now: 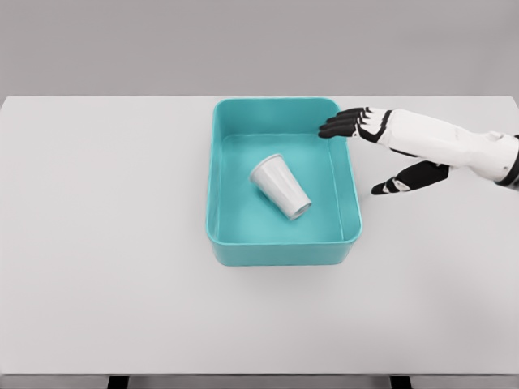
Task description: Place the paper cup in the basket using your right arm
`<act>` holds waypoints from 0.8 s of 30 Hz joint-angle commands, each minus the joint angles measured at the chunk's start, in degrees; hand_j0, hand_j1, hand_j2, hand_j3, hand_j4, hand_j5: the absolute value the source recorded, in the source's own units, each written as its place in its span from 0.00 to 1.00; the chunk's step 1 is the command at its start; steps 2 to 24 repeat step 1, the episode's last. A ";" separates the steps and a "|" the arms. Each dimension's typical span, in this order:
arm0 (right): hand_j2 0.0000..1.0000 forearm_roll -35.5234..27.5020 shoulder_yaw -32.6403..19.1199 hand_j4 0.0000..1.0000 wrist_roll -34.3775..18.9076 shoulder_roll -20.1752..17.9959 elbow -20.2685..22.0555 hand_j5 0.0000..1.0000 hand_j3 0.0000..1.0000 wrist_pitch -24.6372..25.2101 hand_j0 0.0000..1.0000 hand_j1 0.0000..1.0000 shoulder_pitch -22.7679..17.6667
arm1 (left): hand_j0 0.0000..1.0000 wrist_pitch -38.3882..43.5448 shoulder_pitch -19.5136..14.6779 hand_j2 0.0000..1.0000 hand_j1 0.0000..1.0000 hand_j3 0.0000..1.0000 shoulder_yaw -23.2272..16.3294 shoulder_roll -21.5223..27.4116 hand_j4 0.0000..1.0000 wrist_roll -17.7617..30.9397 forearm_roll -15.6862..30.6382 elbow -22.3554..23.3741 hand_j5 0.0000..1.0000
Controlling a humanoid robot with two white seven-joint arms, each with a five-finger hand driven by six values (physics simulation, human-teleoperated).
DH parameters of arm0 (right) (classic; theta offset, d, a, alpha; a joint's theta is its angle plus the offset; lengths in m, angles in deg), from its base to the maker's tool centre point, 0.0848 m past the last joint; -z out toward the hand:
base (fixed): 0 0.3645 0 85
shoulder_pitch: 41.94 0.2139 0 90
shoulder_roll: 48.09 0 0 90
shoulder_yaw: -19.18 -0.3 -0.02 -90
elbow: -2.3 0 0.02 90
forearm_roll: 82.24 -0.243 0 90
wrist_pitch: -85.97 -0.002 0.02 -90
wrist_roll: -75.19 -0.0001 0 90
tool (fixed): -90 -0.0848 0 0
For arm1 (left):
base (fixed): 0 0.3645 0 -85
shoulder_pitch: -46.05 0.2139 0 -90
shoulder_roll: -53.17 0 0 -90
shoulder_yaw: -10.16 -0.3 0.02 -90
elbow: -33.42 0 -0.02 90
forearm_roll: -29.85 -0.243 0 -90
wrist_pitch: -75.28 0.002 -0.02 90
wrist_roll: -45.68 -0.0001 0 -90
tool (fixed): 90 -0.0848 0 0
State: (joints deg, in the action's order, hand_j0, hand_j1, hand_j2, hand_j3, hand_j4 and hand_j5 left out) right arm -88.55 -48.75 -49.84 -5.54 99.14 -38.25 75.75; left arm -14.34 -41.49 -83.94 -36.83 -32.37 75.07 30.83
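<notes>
Locate the small white paper cup [280, 185] first. It lies on its side on the floor of the rectangular teal plastic basket [217, 170], roughly central, with its wide open mouth toward the upper left and its narrower base toward the lower right. It touches no wall of the basket.

Check the right hand [365, 142]. Its arm enters from the right edge and the hand hovers over the basket's far right corner and the white bench [97, 243] just beside it. The black fingers [339, 125] are spread and extended toward the left, and the thumb points down on the near side. The hand holds nothing and is apart from the cup. The left arm is not in view.

Judge the task as complete on this evidence: the cup rests inside the basket and the hand is empty.

If you must regrasp the cup, treat it as very light, thin-walled and easily crushed. Expect it to roll on its tapered side under a slight nudge. Take hold across the body near the rolled rim, where the wall is likely stiffest, with fingers on one side and thumb opposite. Apply light pressure only; avoid pinching the middle of the wall, which would probably buckle.
</notes>
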 commanded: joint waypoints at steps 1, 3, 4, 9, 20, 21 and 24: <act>1.00 -0.46 -0.72 1.00 0.03 0.34 0.02 1.00 1.00 -0.41 1.00 1.00 -0.09 | 1.00 -0.03 0.00 1.00 1.00 1.00 -0.12 0.00 1.00 -0.08 -0.13 0.13 1.00; 1.00 -0.46 -0.72 1.00 0.03 0.34 0.02 1.00 1.00 -0.41 1.00 1.00 -0.09 | 1.00 -0.03 0.00 1.00 1.00 1.00 -0.12 0.00 1.00 -0.08 -0.13 0.13 1.00; 1.00 -0.46 -0.72 1.00 0.03 0.34 0.02 1.00 1.00 -0.41 1.00 1.00 -0.09 | 1.00 -0.03 0.00 1.00 1.00 1.00 -0.12 0.00 1.00 -0.08 -0.13 0.13 1.00; 1.00 -0.46 -0.72 1.00 0.03 0.34 0.02 1.00 1.00 -0.41 1.00 1.00 -0.09 | 1.00 -0.03 0.00 1.00 1.00 1.00 -0.12 0.00 1.00 -0.08 -0.13 0.13 1.00; 1.00 -0.46 -0.72 1.00 0.03 0.34 0.02 1.00 1.00 -0.41 1.00 1.00 -0.09 | 1.00 -0.03 0.00 1.00 1.00 1.00 -0.12 0.00 1.00 -0.08 -0.13 0.13 1.00; 1.00 -0.46 -0.72 1.00 0.03 0.34 0.02 1.00 1.00 -0.41 1.00 1.00 -0.09 | 1.00 -0.03 0.00 1.00 1.00 1.00 -0.12 0.00 1.00 -0.08 -0.13 0.13 1.00; 1.00 -0.46 -0.72 1.00 0.03 0.34 0.02 1.00 1.00 -0.41 1.00 1.00 -0.09 | 1.00 -0.03 0.00 1.00 1.00 1.00 -0.12 0.00 1.00 -0.08 -0.13 0.13 1.00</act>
